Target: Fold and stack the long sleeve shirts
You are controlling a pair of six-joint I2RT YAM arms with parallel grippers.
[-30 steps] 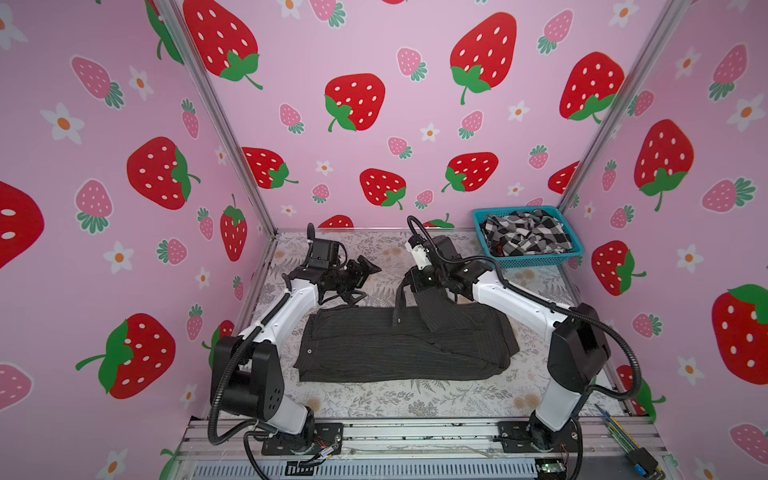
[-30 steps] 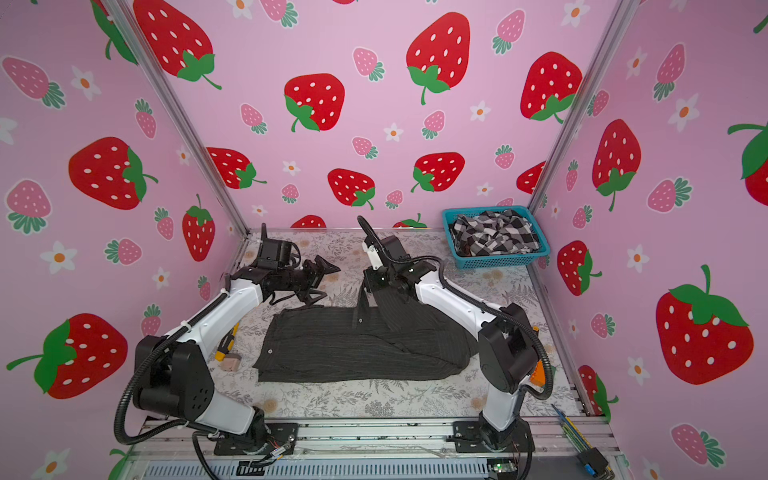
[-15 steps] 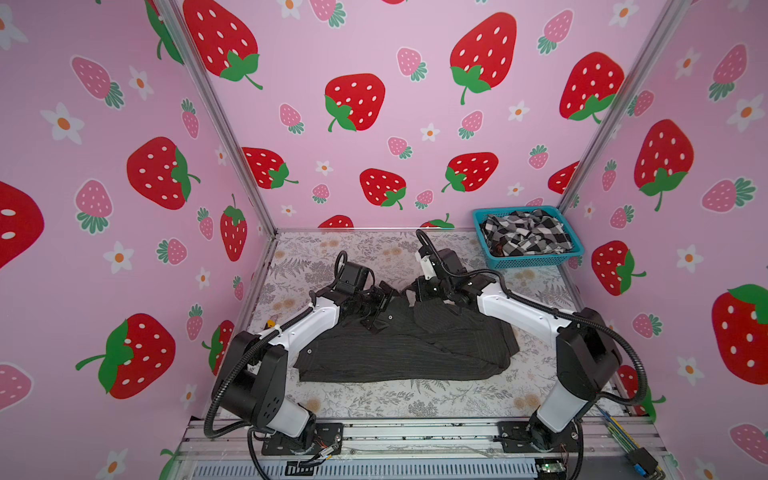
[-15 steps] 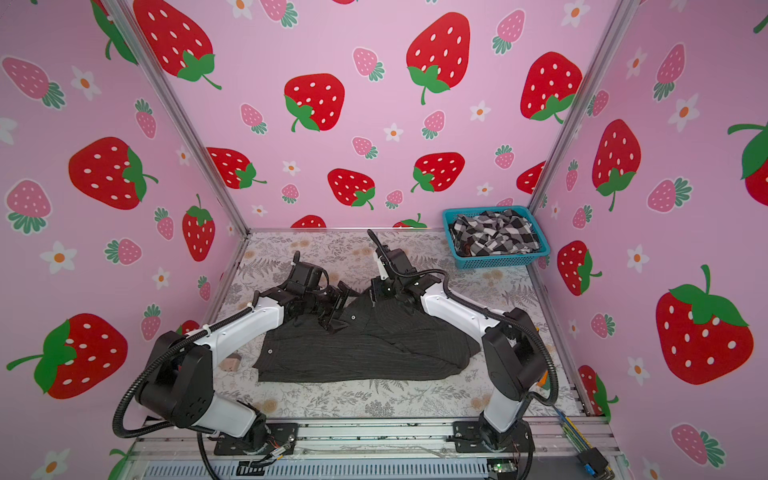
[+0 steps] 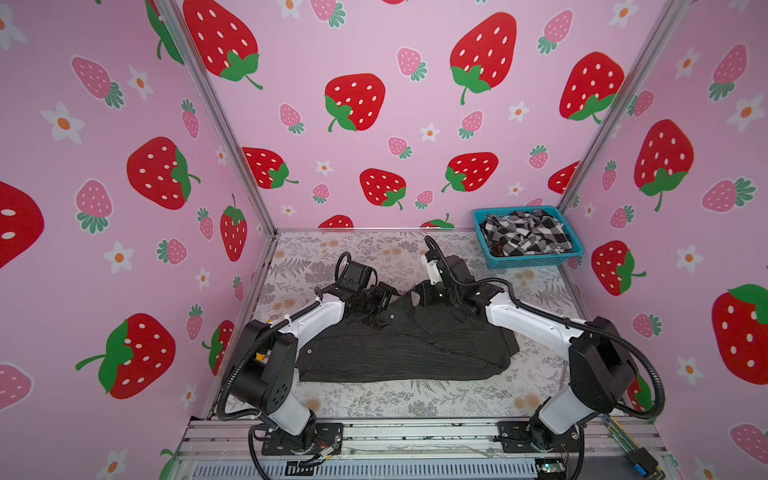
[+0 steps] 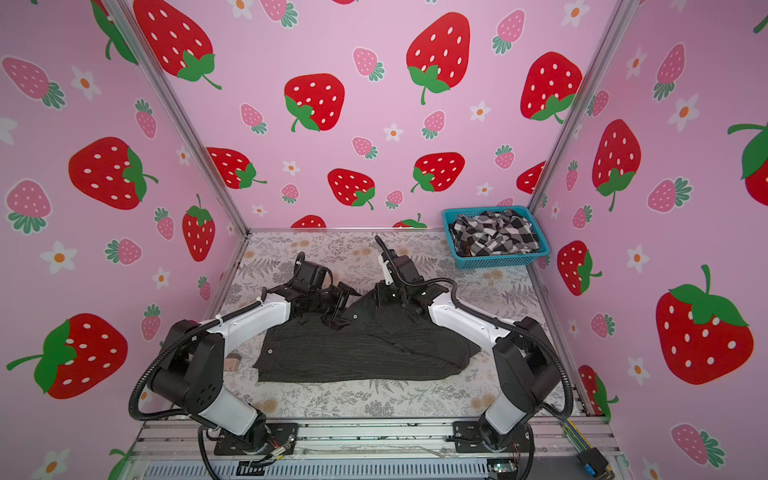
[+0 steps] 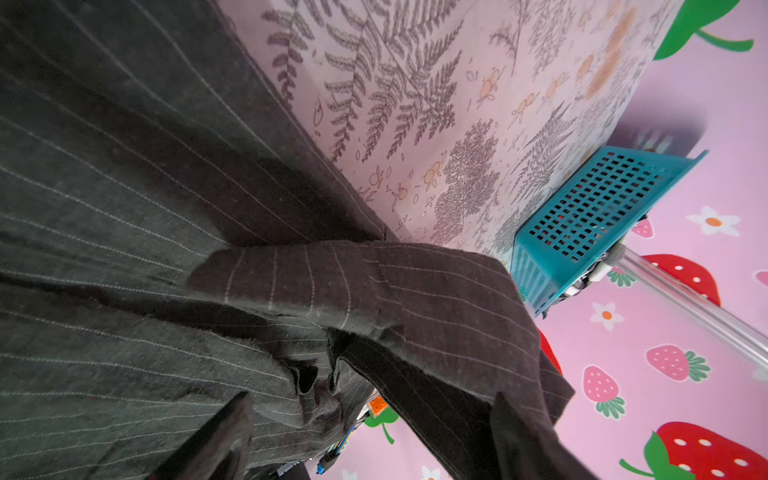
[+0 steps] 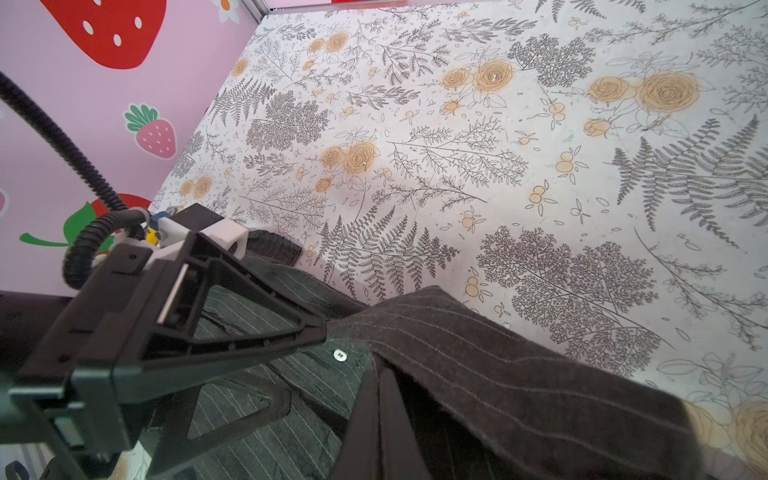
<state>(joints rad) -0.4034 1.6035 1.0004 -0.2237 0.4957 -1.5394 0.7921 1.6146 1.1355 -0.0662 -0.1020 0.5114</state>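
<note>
The dark pinstriped shirt (image 5: 399, 353) lies partly folded at the centre of the floral table (image 5: 374, 401). The right gripper (image 8: 376, 374) is clamped on a fold at the shirt's far edge. The left gripper (image 5: 379, 309) sits beside it, jaws spread over the cloth. The checked shirt (image 5: 525, 235) lies crumpled in the blue basket (image 5: 536, 262).

Teal basket (image 5: 536, 261) in back-rt corner of floral table (image 5: 395, 403), strawberry-print walls (image 5: 291, 62) round it

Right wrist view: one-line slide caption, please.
Right gripper shut on a fold of the pinstriped shirt, open left gripper alongside, floral table behind.
</note>
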